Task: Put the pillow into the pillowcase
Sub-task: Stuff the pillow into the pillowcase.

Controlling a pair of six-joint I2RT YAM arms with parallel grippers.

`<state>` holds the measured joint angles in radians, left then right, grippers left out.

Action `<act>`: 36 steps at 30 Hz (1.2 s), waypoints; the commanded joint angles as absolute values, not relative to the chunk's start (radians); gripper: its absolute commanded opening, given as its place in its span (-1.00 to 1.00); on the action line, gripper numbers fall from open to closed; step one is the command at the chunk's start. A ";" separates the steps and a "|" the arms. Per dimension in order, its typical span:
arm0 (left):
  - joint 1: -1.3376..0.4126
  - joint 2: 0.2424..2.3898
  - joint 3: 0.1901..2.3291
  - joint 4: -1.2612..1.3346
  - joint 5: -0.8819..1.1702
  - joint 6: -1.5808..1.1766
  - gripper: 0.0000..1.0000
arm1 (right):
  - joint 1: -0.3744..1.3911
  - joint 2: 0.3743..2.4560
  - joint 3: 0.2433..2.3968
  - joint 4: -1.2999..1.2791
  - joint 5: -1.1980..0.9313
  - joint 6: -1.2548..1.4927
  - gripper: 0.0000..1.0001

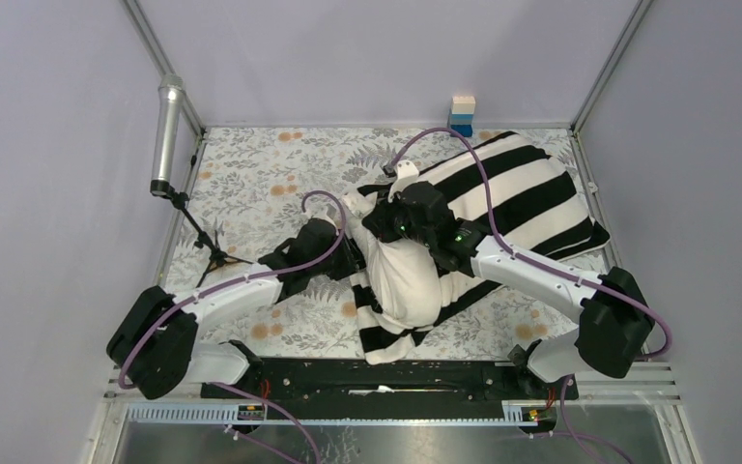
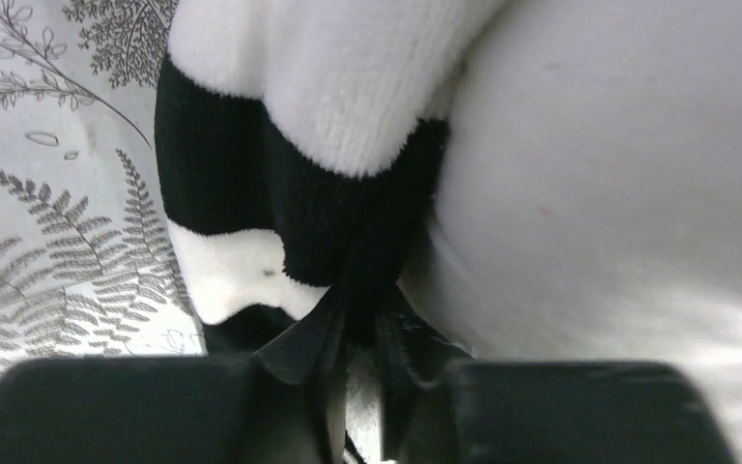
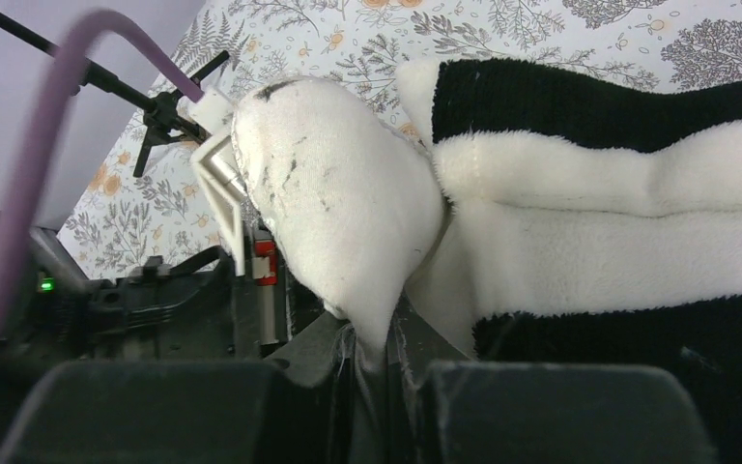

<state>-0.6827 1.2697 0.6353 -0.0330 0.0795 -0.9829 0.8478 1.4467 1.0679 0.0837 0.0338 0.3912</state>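
The off-white pillow [image 1: 402, 277] lies mid-table, its far end beside the black-and-white striped pillowcase [image 1: 522, 188], which spreads toward the back right. A bunched part of the case lies under the pillow's near end. My left gripper [image 1: 356, 261] is at the pillow's left side, shut on a black stripe of the pillowcase [image 2: 280, 184] at its edge, with the pillow [image 2: 628, 164] right beside it. My right gripper [image 1: 392, 220] is over the pillow's far end, shut on a pinched corner of the pillow [image 3: 338, 203], next to the fluffy pillowcase [image 3: 618, 193].
A floral cloth [image 1: 251, 179] covers the table. A silver cylinder on a black tripod [image 1: 167, 135] stands at the left edge. A small stack of blocks [image 1: 462, 114] sits at the back wall. Metal frame posts rise at the back corners.
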 commanded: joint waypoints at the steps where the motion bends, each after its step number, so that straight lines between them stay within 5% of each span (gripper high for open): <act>1: -0.680 1.303 0.700 0.031 0.068 -0.980 -1.00 | 0.848 1.366 1.130 0.162 -0.006 0.419 -1.00; 9: -0.489 1.170 0.820 -0.162 -0.037 -0.963 -1.00 | 0.859 1.342 1.067 -0.035 -0.280 0.231 -1.00; 19: -0.471 0.985 0.919 -0.153 -0.105 -0.903 -1.00 | 0.876 1.604 1.113 -0.247 -0.233 0.166 -1.00; 36: -0.513 0.742 0.908 -0.046 0.246 -0.789 -1.00 | 0.773 2.135 1.702 -0.529 0.016 0.366 -1.00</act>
<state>-0.4900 0.8879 0.8124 -0.3691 0.0380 -0.7479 0.8440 2.0071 1.6791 -0.4023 -0.1272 0.2951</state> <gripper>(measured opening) 0.013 0.117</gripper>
